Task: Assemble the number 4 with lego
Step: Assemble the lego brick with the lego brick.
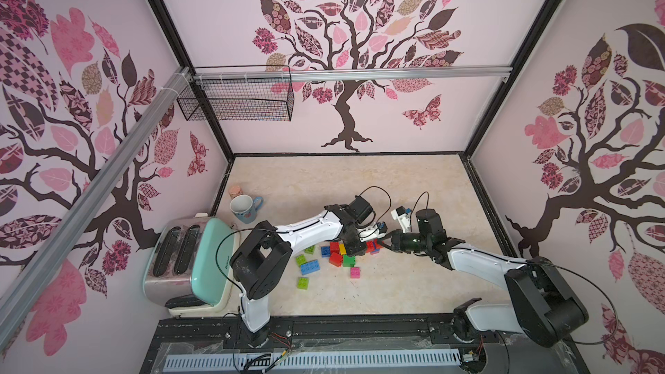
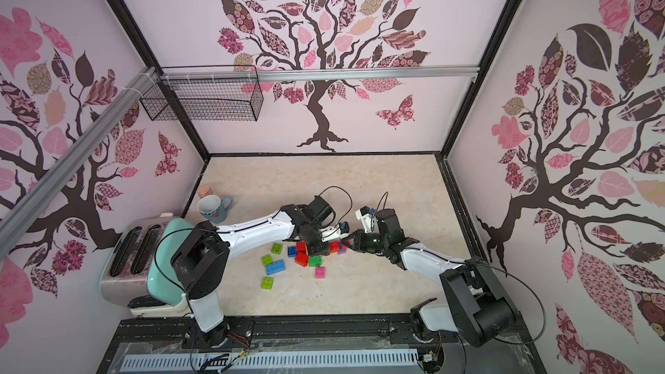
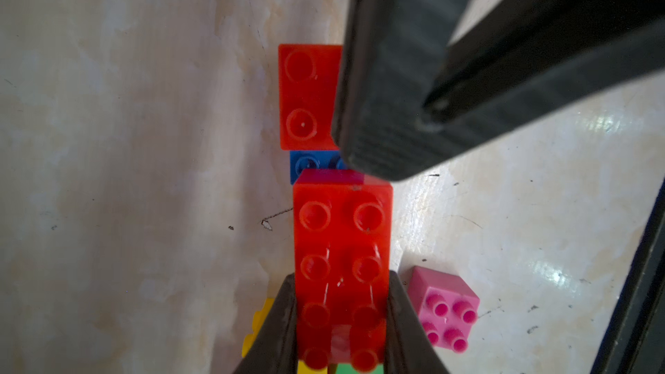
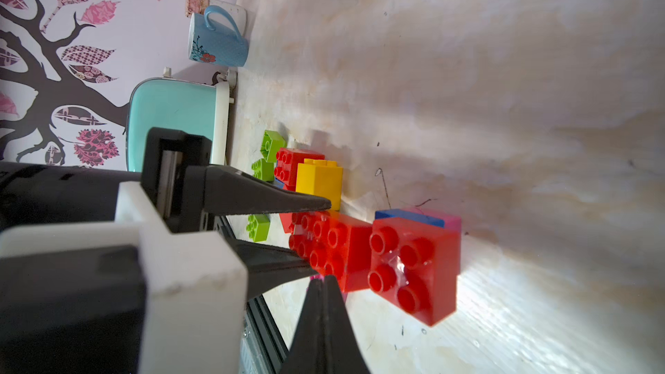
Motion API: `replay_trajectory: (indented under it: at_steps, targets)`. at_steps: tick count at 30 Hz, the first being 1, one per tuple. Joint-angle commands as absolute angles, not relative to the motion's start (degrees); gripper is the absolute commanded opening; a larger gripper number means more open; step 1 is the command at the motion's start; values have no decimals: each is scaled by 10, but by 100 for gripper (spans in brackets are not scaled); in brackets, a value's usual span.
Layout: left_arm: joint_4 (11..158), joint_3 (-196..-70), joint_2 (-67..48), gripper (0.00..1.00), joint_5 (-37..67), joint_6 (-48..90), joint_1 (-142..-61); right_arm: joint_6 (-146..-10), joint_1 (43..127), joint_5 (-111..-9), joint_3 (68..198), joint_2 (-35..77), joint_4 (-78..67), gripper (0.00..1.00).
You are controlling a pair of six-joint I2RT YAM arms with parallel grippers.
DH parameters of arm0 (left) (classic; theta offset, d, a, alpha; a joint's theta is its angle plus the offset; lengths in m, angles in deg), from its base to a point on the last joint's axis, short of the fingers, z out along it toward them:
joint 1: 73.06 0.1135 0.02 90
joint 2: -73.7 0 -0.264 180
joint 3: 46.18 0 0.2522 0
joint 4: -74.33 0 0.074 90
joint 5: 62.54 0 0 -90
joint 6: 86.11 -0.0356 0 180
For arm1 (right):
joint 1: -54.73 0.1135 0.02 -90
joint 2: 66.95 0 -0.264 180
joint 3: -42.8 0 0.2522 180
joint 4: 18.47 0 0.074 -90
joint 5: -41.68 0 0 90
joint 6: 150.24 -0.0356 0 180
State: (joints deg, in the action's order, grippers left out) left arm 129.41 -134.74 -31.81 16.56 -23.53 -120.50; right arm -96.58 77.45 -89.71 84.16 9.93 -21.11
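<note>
Top views: the lego [image 1: 309, 268] lies loose around the middle of the tabletop [image 1: 360, 181], a bit nearer the front edge. Lime, blue, red, green, yellow and pink pieces, most touching or just beside each other. Both arms meet over the pile's right end. The left gripper [image 1: 354, 250] points down into it and the right gripper [image 1: 380, 243] comes in low from the right-edge side, tips near each other. Can't tell either grip from here. The toaster [image 1: 187, 264] is at the front-left corner and the mug [image 1: 246, 208] is by the left edge behind it.

Left wrist: the left gripper [image 3: 341, 278] pinches the long red brick [image 3: 342, 239] across its narrow width, one finger on each long side, studs facing the camera. Past its free end are the blue brick [image 3: 306, 164] and then the square red brick [image 3: 306, 95], roughly in line. The right gripper's fingers [image 3: 385, 109] are pressed together, tip over the blue brick and overlapping the square red brick's edge; can't tell contact. The pink brick [image 3: 444, 309] lies apart, just beside one left finger. Yellow and green bits show under the held brick.

Right wrist: the right gripper [image 4: 322, 282] is pressed together with nothing seen between the fingers, tip at the long red brick's side. The left fingers [image 4: 288, 203] clamp that brick. The square red brick sits at its end, with blue and pink pieces right behind it. The yellow brick [image 4: 320, 181] is just beyond the upper left finger.
</note>
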Motion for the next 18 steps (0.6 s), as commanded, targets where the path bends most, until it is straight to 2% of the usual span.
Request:
replay_trajectory:
  at_steps: [1,12,18]
  targets:
    - [1284,-1373,-331,0,154,-240,-1203,-976,772,-919,855,120,-234,0]
    - [1304,-1389,-355,0,150,-250,-1203,-986,773,-937,859,160,-249,0]
    - [1327,-1393,-363,0,147,-255,-1203,-978,773,-873,886,196,-148,0]
